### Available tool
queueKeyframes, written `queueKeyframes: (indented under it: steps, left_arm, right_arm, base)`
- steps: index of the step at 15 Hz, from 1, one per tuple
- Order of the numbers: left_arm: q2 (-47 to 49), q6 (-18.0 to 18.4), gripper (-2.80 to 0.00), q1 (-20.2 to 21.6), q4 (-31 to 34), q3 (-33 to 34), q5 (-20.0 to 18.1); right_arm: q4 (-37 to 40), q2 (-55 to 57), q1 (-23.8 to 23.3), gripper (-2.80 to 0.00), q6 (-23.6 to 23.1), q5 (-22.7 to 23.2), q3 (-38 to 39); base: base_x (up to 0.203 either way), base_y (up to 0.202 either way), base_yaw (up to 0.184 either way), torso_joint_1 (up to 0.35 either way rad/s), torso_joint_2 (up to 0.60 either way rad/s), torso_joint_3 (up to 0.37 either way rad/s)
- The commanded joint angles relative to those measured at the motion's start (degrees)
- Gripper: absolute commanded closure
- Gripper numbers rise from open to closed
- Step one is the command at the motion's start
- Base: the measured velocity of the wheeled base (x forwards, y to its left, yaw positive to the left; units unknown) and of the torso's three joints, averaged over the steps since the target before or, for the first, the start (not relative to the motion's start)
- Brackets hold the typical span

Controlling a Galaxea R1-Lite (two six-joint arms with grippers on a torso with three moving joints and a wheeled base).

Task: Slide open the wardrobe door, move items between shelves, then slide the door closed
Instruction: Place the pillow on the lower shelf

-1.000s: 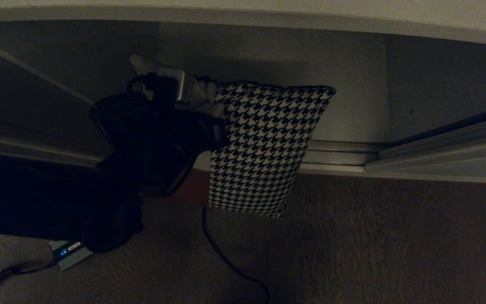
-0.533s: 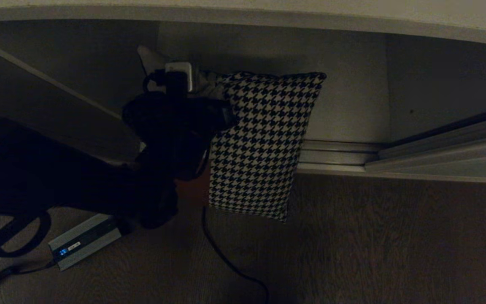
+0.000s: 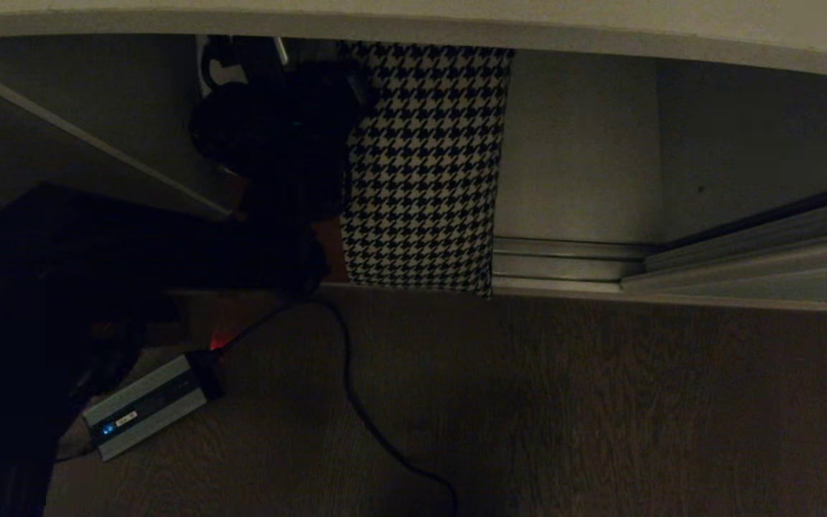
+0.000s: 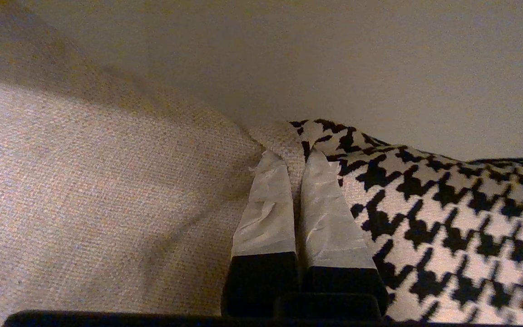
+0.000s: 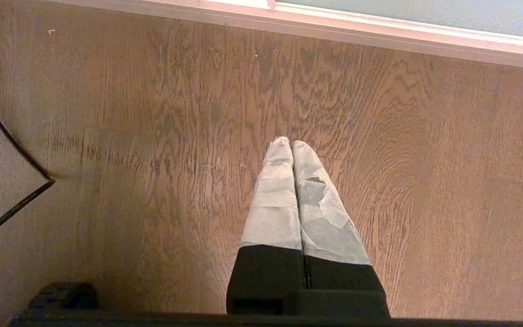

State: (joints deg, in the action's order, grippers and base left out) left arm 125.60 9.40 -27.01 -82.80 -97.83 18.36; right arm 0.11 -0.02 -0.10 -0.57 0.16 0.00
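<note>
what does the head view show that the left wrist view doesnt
Only the head view shows the dark wood floor, the silver floor rails, the sliding wardrobe door drawn aside at the right, a power brick with a blue light and its black cable. Only the left wrist view shows the left gripper shut on a fold where the cushion's cream strip meets the pattern. Both show the houndstooth cushion hanging lifted.

silver power brick (image 3: 146,406) and black cable (image 3: 370,424) on wood floor (image 3: 600,402)
</note>
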Motion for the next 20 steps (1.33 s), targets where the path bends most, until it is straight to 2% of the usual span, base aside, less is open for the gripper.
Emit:
queueKeyframes:
  steps: [1,4,6,7,9,14,15,20]
  left_arm:
    - [5.4,0.3,0.0,0.6,-0.8,-4.7,0.2]
    - [8.9,1.3,0.0,0.7,-2.7,-7.8,0.0]
    - [12.0,3.6,0.0,0.0,-4.4,-12.4,-0.5]
    - [13.0,5.5,0.0,-1.2,-4.8,-12.8,-1.5]
    - [14.3,6.4,0.0,-2.1,-4.9,-13.0,-2.5]
    - [14.9,6.7,0.0,-2.1,-4.9,-13.1,-2.3]
    - [15.4,7.3,-2.8,-2.1,-4.9,-13.2,-2.3]
    - [13.7,7.1,-2.8,-2.0,-4.9,-13.4,-2.5]
  right_arm:
    - [0.0,0.0,0.0,0.0,0.0,0.0,0.2]
    - [0.0,0.0,0.0,0.0,0.0,0.0,0.2]
    - [0.0,0.0,0.0,0.0,0.0,0.0,0.2]
    - [0.0,0.0,0.0,0.0,0.0,0.0,0.2]
    - [0.0,0.0,0.0,0.0,0.0,0.0,0.2]
    - [0.0,-0.1,0.0,0.0,0.0,0.0,0.2]
    - [0.0,-0.1,0.0,0.0,0.0,0.0,0.3]
    - [0.0,0.0,0.0,0.0,0.0,0.0,0.2]
  base:
    - [0.0,0.0,0.0,0.0,0.0,0.0]
    - [0.0,0.0,0.0,0.0,0.0,0.0]
    - [0.0,0.0,0.0,0.0,0.0,0.0]
    - [0.0,0.0,0.0,0.0,0.0,0.0]
    - [0.0,0.0,0.0,0.0,0.0,0.0]
    - [0.0,0.0,0.0,0.0,0.0,0.0]
    - [0.0,0.0,0.0,0.0,0.0,0.0]
    - [0.0,0.0,0.0,0.0,0.0,0.0]
